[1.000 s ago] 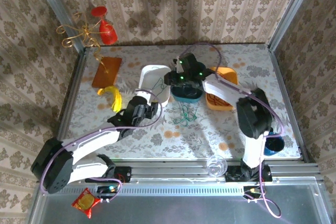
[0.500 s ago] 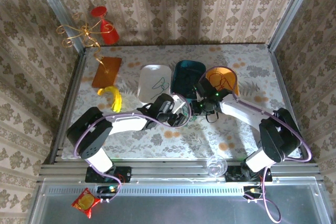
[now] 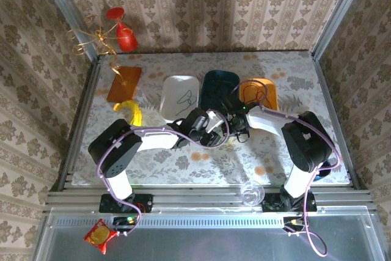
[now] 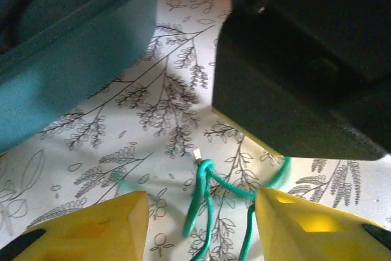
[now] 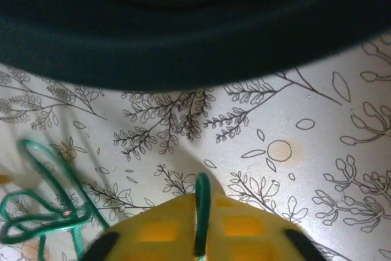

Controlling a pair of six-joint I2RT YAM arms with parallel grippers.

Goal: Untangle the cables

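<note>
A green cable lies in loops on the flowered table in front of the teal tray. My left gripper is open, its yellow fingers standing on either side of the loops without touching them. My right gripper is shut on one strand of the green cable; more of its loops lie to the left. In the top view the two grippers, left and right, meet at the table's middle. Black cable lies in the teal tray.
A white tray holds thin cables, and an orange tray stands right of the teal one. A banana and an orange board lie at the left. A clear glass and a blue cup stand near the front.
Both arms have come from the trays and the left side to the green cable in the middle. The right gripper has shut on a strand; the left fingers have narrowed.
</note>
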